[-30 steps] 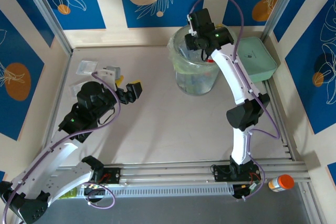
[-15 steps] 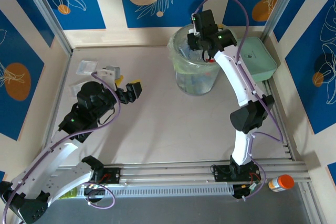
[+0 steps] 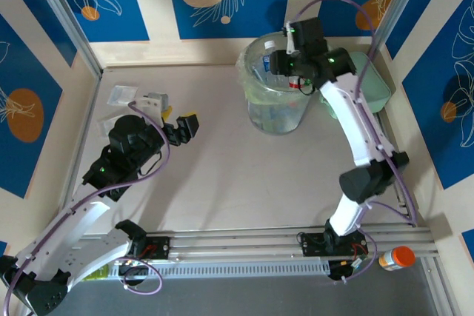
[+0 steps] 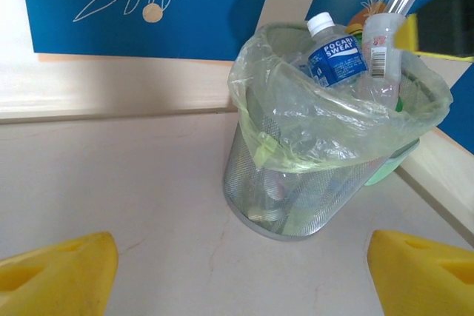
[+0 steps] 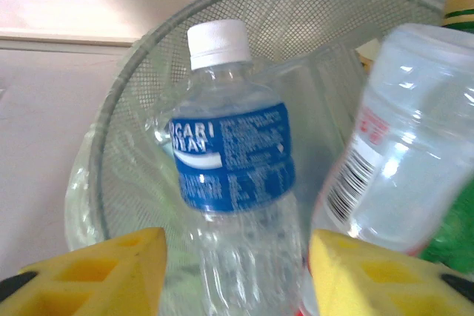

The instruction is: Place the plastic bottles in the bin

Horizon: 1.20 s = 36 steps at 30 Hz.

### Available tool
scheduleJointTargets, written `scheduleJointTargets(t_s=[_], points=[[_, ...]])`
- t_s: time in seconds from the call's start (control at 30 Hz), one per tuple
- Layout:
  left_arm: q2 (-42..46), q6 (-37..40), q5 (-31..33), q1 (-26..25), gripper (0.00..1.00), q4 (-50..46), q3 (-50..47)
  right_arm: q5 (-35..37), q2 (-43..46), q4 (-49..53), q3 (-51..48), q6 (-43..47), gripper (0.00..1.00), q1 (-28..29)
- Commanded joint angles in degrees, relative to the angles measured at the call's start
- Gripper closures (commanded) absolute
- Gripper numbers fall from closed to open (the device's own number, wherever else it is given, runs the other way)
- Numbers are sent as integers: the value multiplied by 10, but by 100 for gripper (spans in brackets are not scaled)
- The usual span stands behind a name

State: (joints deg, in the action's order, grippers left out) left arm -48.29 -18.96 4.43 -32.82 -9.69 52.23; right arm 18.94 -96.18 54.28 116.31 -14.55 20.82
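Observation:
The bin (image 3: pixel 275 105) is a round mesh bucket lined with a pale-green bag, standing at the back of the table. My right gripper (image 3: pixel 277 63) hangs over its rim, open. A clear bottle with a blue label and white cap (image 5: pixel 233 160) stands between its yellow fingers (image 5: pixel 111 264), with a small gap on each side. A clear bottle with a barcode (image 5: pixel 400 168) and a green one (image 5: pixel 453 234) lean beside it inside the bin (image 5: pixel 141 79). My left gripper (image 3: pixel 185 125) is open and empty over the table's left half, facing the bin (image 4: pixel 326 183) from well short of it.
A flat pale-green lid (image 3: pixel 364 83) lies right of the bin. Flat clear packets (image 3: pixel 122 95) and a small white piece (image 3: pixel 155 101) lie at the far left. An orange-capped bottle (image 3: pixel 396 258) lies beyond the front rail at the right. Metal posts (image 3: pixel 70 20) frame the corners.
My right arm has swung to the right over the bin's rim and its jaws have parted off the blue-label bottle. The left arm has not moved.

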Motion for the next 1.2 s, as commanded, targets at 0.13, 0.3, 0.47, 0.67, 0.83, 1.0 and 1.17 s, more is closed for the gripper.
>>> scheduleJointTargets(t_s=[0.13, 0.3, 0.47, 0.67, 0.83, 1.0, 1.17], points=[[-2, 23, -28, -1, 11, 12, -6, -85, 152, -125, -175, -28, 40, -58], [-10, 45, -68, -1, 1, 20, -7, -98, 242, -175, -273, -12, 25, -49], [5, 63, -58, -4, 1, 30, -16, -74, 391, -282, -425, 122, 1, 30], [53, 87, 108, -7, 1, 61, -54, 3, 533, -368, -611, 111, 1, 38], [69, 289, 127, -6, 1, 407, -243, -8, 594, -627, -861, 160, 1, 17], [-53, 306, 242, 29, 1, 499, -277, 7, 517, -854, -996, 180, 1, 1], [-213, 325, 240, 100, 1, 514, -266, -9, 353, -908, -979, 151, 1, -92]])
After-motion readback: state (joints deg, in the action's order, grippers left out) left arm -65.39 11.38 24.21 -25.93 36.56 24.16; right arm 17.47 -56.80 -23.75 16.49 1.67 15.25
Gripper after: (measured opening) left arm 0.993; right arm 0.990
